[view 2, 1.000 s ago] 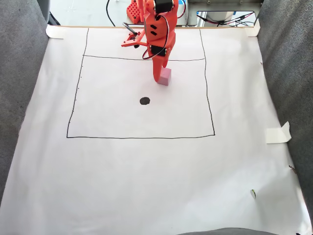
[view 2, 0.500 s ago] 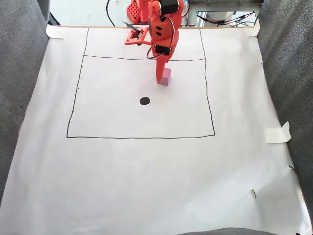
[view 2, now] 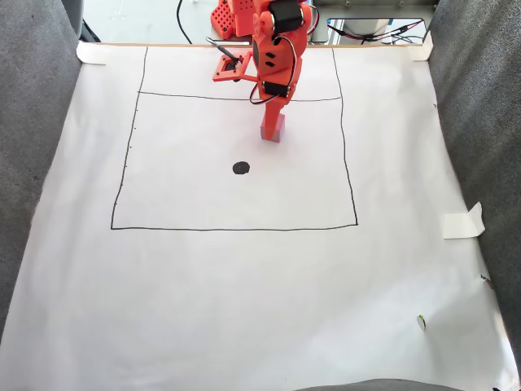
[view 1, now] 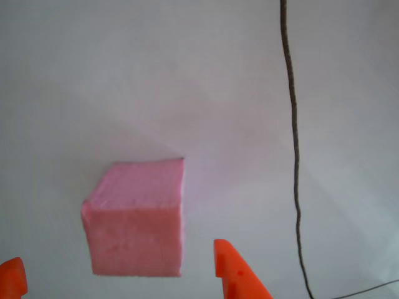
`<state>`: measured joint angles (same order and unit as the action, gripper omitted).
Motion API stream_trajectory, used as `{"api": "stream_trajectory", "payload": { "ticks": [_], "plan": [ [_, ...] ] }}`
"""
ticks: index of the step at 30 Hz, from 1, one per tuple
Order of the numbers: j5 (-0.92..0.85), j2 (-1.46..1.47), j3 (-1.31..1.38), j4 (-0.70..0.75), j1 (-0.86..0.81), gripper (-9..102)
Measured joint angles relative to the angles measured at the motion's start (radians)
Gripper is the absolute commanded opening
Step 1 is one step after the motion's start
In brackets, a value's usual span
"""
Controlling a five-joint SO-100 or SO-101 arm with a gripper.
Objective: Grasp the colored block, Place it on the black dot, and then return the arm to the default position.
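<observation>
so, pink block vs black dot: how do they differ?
The pink block is a raised foam cube; the black dot is a flat inked spot. The block is clearly wider than the dot. The gripper straddles the block with open fingers; the dot sits bare, nearer the camera. Both lie inside the drawn square.

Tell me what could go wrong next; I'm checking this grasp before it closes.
The pink block sits off-centre between the open orange fingers, nearer the right-hand one in the close view, so closing may push or twist it rather than grip it squarely. The black dot lies apart from the block, so a loose grip could drop it on the way.
</observation>
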<state>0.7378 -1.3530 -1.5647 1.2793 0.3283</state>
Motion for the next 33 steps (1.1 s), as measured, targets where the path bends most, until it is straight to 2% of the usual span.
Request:
{"api": "stream_trajectory", "payload": {
  "ticks": [10, 21, 33],
  "plan": [
    [-0.02, 0.04, 0.0, -0.02, -0.038, 39],
    [-0.043, 0.057, 0.0, -0.026, -0.041, 33],
    [-0.052, 0.057, 0.0, -0.026, -0.015, 20]
  ]
}}
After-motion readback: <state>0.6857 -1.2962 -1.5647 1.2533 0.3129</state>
